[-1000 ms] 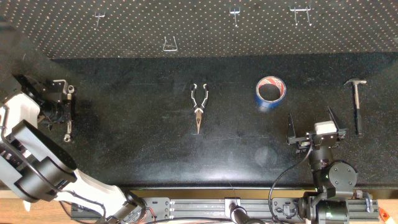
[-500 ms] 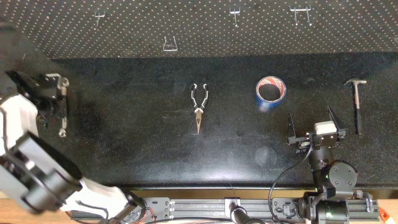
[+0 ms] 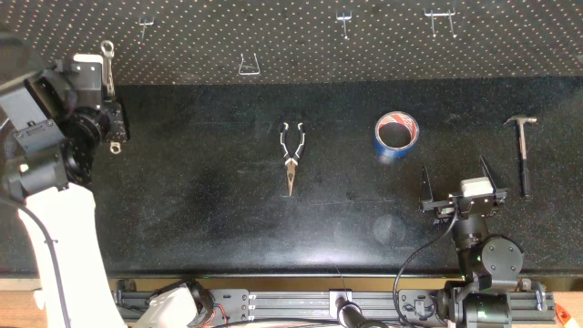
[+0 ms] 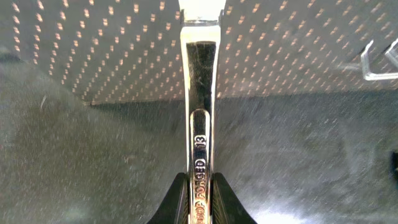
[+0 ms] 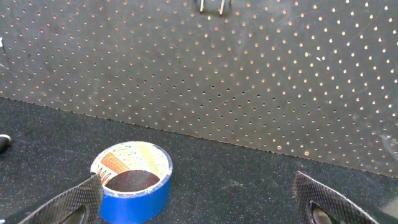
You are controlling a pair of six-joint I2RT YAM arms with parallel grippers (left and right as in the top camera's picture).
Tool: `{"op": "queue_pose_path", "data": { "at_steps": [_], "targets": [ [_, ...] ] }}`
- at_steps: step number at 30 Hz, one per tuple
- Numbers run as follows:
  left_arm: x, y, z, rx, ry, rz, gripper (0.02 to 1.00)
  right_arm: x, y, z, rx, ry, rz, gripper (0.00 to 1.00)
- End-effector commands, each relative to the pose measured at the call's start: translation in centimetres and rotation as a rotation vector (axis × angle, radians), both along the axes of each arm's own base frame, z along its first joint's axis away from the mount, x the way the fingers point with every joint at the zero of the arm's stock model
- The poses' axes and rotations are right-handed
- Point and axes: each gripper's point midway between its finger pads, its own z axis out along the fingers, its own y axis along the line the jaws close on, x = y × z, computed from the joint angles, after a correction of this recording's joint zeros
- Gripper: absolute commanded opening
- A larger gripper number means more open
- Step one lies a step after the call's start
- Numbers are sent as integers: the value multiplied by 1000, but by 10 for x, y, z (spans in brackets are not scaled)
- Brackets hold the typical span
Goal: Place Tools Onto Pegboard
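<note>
My left gripper [image 3: 109,102] is shut on a silver combination wrench [image 3: 107,56], held lifted at the table's far left, its upper end in front of the pegboard [image 3: 301,41]. In the left wrist view the wrench [image 4: 200,112] runs straight out from the gripper [image 4: 200,205] toward the board. Pliers [image 3: 291,155] with white handles lie mid-table. A blue tape roll [image 3: 396,134] and a hammer [image 3: 522,155] lie to the right. My right gripper [image 3: 457,187] rests open near the front right, with the tape roll [image 5: 134,180] ahead of it.
Metal hooks hang on the pegboard: one at the far left [image 3: 144,23], a wire loop [image 3: 249,66], one in the middle [image 3: 343,18] and a double hook [image 3: 441,18]. A hook [image 4: 376,65] shows beside the wrench in the left wrist view.
The left arm has lifted the wrench off the table and carried it up toward the pegboard, turning it upright. The right arm has not moved.
</note>
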Motion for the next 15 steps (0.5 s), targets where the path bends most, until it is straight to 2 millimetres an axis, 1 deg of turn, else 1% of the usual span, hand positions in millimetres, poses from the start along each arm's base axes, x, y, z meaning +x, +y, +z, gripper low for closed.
{"op": "queue_pose_path", "data": {
  "at_steps": [1, 3, 6, 8, 10, 12, 15],
  "targets": [
    [8, -18, 24, -11, -142, 28, 27, 0, -3, -1, -7, -1, -13, 993],
    [11, -23, 19, 30, -153, 33, 29, 0, -3, -1, -7, -1, -13, 996],
    [11, -38, 0, 68, -166, 12, 29, 0, -3, -1, -7, -1, -13, 993],
    [10, -48, -12, 63, -168, -10, 29, 0, -3, -1, -7, -1, -13, 996],
    [10, -50, -24, 31, -161, 9, 29, 0, -3, -1, -7, -1, -13, 996],
    [11, -50, -24, 20, -170, 18, 29, 0, -3, -1, -7, -1, -13, 993],
    [15, -48, -18, 25, -200, 21, 29, 0, -3, -1, -7, -1, -13, 996]
  ]
}}
